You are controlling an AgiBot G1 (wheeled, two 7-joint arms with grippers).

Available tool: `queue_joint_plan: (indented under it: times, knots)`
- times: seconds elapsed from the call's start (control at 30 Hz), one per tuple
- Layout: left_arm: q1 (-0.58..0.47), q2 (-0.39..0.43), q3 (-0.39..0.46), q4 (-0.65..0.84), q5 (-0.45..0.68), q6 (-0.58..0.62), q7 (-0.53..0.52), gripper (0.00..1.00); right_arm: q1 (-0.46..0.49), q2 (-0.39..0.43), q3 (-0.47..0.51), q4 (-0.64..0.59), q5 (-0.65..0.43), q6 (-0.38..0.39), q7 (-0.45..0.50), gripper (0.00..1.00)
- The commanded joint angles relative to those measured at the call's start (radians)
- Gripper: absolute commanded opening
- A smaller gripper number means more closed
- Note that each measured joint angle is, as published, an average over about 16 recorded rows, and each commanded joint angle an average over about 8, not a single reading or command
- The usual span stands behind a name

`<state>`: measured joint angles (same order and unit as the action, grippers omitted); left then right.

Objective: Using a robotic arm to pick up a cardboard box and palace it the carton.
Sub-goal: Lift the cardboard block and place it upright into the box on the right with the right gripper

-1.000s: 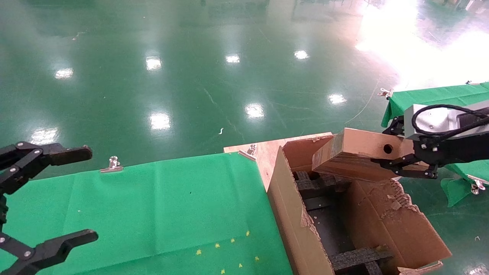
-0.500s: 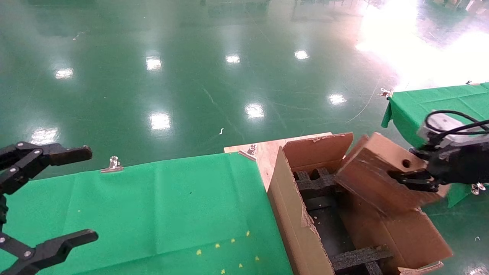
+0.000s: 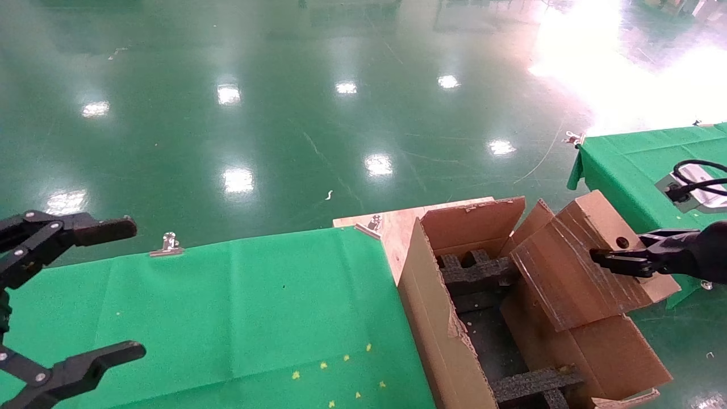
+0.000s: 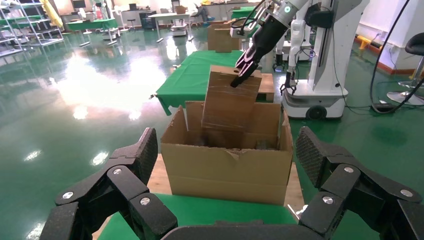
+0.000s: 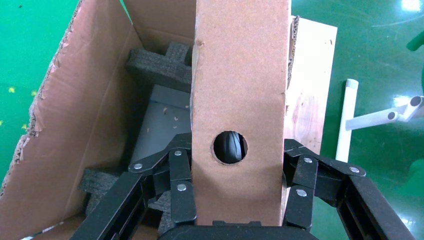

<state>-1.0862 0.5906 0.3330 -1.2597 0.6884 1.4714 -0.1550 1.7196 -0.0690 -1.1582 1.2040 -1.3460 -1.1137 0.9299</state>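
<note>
The small brown cardboard box (image 3: 573, 267), taped and with a round hole, is steeply tilted, its lower end down inside the large carton (image 3: 443, 335) at the far-right side. My right gripper (image 3: 625, 258) is shut on the box's upper end, near the hole. The right wrist view shows its fingers (image 5: 177, 175) clamping both sides of the box (image 5: 240, 90) above the black foam inserts (image 5: 165, 65). The left wrist view shows the box (image 4: 230, 100) standing up out of the carton (image 4: 225, 165). My left gripper (image 3: 130, 288) is open and empty at the far left.
The carton stands on a wooden board (image 3: 392, 224) beside the green-clothed table (image 3: 227, 307), which has metal clips (image 3: 166, 245) on its edge. A second green table (image 3: 625, 159) is behind the right arm. Glossy green floor lies beyond.
My right gripper has moved right and turned downward, tipping the box from nearly level above the carton to steeply tilted with its lower end inside. The left arm has not moved.
</note>
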Motion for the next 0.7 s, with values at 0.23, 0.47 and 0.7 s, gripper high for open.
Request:
queue_joint_plan:
  times: [0.23, 0.47, 0.7]
  knots:
    - [0.0, 0.0, 0.0, 0.0, 0.0, 0.0, 0.0, 1.0, 0.0, -0.01, -0.002, -0.013, -0.006, -0.001, 0.011, 0.0]
    - [0.0, 0.0, 0.0, 0.0, 0.0, 0.0, 0.0, 1.0, -0.045, -0.038, -0.041, -0.017, -0.043, 0.055, 0.135, 0.0]
    - [0.0, 0.0, 0.0, 0.0, 0.0, 0.0, 0.0, 1.0, -0.092, -0.061, -0.081, 0.01, -0.095, 0.126, 0.246, 0.0]
